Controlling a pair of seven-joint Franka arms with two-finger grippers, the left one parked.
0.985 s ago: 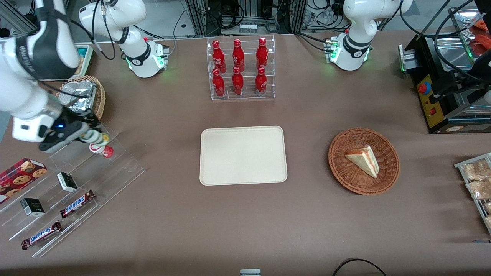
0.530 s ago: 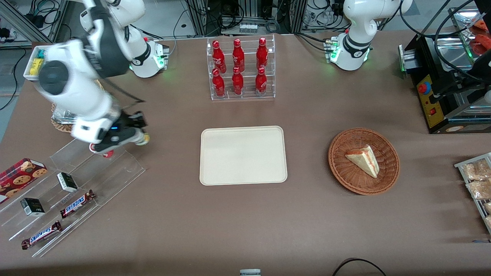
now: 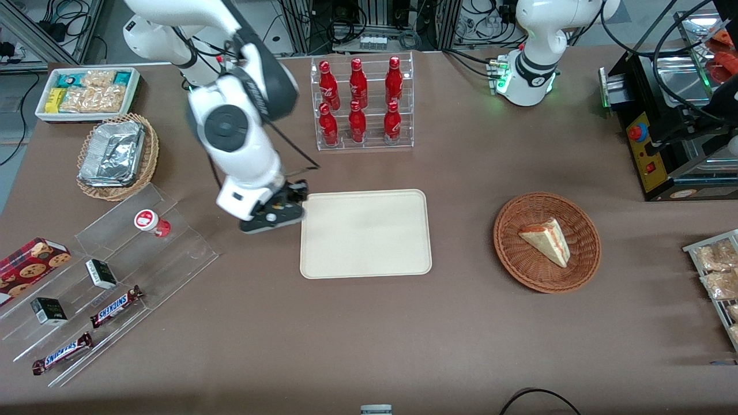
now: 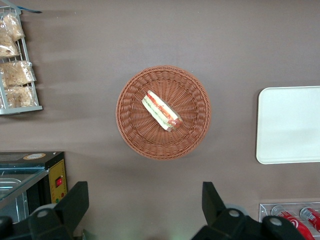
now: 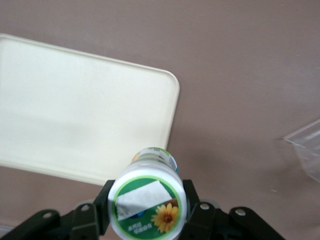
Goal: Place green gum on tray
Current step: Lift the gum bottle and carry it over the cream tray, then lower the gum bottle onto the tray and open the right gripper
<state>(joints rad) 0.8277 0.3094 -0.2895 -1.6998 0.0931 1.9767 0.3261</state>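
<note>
The gripper (image 3: 283,203) hangs just beside the cream tray (image 3: 365,233), at its edge toward the working arm's end of the table, so the green gum (image 5: 148,206) is not yet over the tray. Let go here, the bottle would likely land on the bare table or clip the rim and roll. The fingers (image 5: 194,207) are pressed against the bottle's sides just under its white-and-green lid, pinching it; how firm that pinch is can't be judged from the wrist view.
</note>
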